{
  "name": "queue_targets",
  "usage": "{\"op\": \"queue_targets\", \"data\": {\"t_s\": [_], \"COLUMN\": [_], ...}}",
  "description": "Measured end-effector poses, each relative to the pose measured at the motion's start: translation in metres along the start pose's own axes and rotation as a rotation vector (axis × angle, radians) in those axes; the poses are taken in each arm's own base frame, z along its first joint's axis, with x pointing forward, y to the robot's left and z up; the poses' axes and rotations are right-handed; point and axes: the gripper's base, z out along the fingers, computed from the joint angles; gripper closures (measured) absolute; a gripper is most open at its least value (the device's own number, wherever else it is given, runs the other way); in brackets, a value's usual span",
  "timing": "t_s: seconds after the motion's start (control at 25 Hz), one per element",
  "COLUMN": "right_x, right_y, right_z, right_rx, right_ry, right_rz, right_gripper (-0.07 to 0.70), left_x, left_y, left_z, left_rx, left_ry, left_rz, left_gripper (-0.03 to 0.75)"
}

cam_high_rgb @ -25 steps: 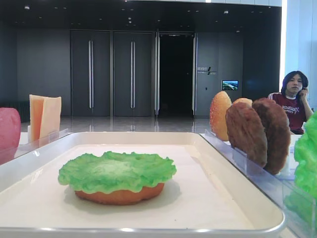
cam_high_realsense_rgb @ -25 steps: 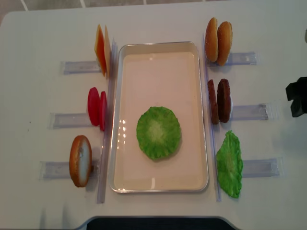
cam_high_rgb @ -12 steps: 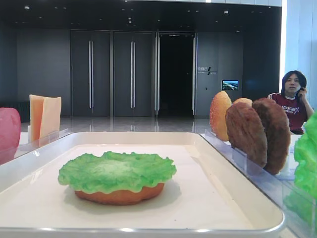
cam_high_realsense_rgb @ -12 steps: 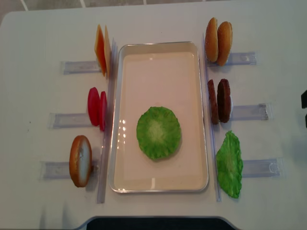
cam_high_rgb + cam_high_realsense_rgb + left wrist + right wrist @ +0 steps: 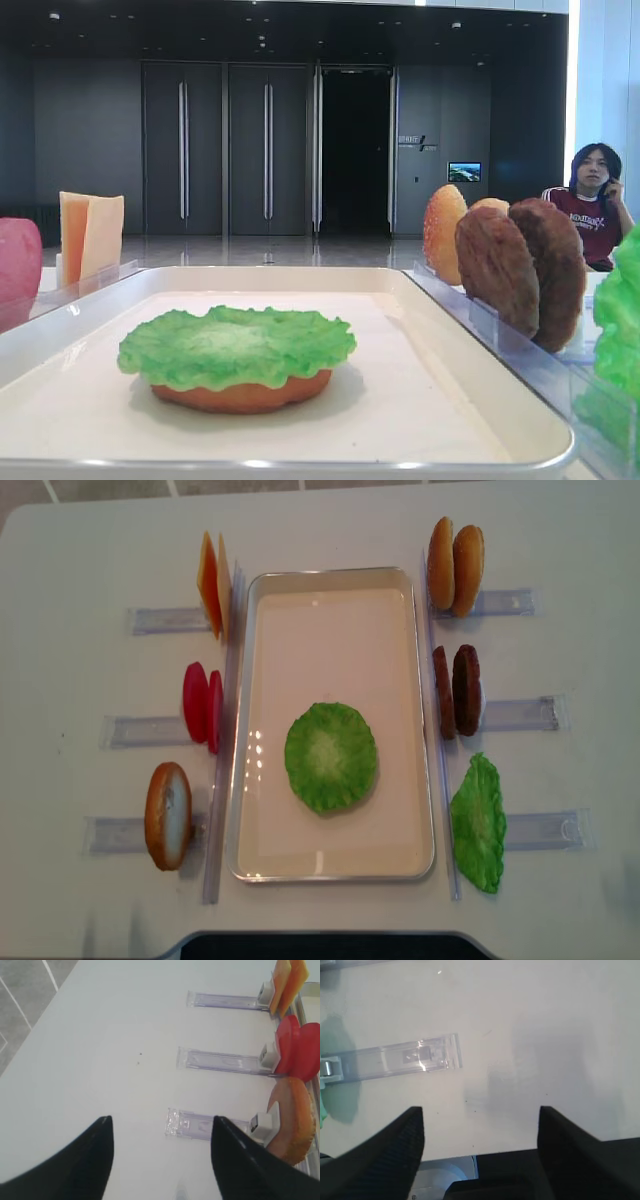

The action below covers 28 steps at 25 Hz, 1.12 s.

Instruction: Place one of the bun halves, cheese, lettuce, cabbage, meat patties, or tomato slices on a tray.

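Overhead view above tray [image 5: 425, 720]; low table-level view; two downward wrist views

White table [image 5: 80, 550]; clear plastic dividers [image 5: 520, 714]; seated person [image 5: 595, 200]; dark doors [image 5: 225, 150].

Place: lobby or hall of a large public building, set up for a robot demonstration
Backdrop: tall dark double doors [image 5: 225, 150] with long vertical handles, polished floor, small wall screen [image 5: 464, 171]
Occupant: seated person [image 5: 597, 200] in a red shirt
Foreground: white surface [image 5: 90, 560] with toy burger parts upright in clear holders

Dark hall, tall doors [image 5: 225, 150], seated person [image 5: 593, 205], white table [image 5: 80, 680]
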Motion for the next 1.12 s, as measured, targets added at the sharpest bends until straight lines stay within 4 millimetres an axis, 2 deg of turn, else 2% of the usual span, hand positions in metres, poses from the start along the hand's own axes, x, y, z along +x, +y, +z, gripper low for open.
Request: {"op": "queue_targets", "data": {"t_s": [0.2, 1.12], "right_x": [0.029, 0.078], "right_y": [0.000, 0.001], "right_z": [-0.005, -0.033], "right_rx": [-0.001, -0.002], "right_ry": [-0.101, -0.541], "right_rz": [-0.007, -0.031], "right_gripper": [0.145, 0.146], "left_x": [0.000, 0.000], "left_y": [0.000, 0.000], "left_z": [0.000, 0.000], "left_rx": [0.000, 0.000], "left_ry": [0.000, 0.000], "left_rz": [0.000, 0.000], "left_gripper": [0.247, 0.247]}}
